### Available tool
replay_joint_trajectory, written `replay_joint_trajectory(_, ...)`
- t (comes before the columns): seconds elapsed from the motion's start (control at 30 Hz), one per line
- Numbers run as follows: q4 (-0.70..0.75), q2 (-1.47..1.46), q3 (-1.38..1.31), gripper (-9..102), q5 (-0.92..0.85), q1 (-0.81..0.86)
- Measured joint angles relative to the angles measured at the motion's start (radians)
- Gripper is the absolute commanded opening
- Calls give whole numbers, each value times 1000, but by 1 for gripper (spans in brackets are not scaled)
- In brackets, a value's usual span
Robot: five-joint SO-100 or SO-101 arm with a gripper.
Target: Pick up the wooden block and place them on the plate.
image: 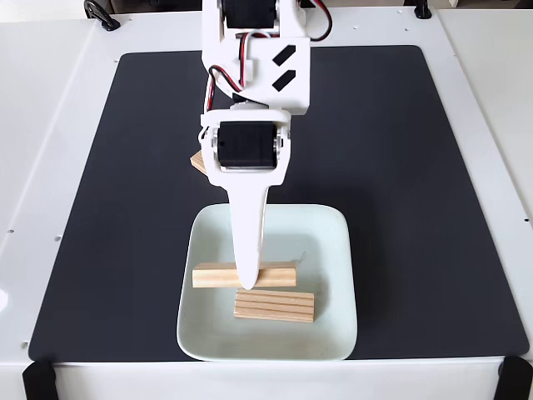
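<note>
Nearest wooden block (274,306) lengthwise left-right

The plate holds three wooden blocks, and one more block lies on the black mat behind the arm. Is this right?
Not quite. The fixed view shows one wooden block on the plate, not three: the lower block; the upper block is held in the gripper above the plate. One more block does lie on the black mat behind the arm.

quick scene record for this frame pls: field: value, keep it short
view: fixed view, looking down at the table
surface: black mat on a white table
plate: near edge of the mat, square, pale
blocks on plate: one, a front block; a rear block is held above the plate
block on mat: one, partly hidden behind the arm
gripper: over the plate, tip at the rear block; closed on it
</note>
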Motion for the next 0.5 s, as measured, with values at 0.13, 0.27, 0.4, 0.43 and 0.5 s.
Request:
replay_joint_trajectory(0.13,0,-54,-54,-1,0,-2)
replay_joint_trajectory(0.27,3,-55,-58,0,0,-3)
replay_joint_trajectory(0.4,3,-55,-54,0,0,-3)
replay_joint_trajectory(0.43,3,-55,-49,0,0,-5)
replay_joint_trajectory(0.5,3,-55,-26,0,0,-8)
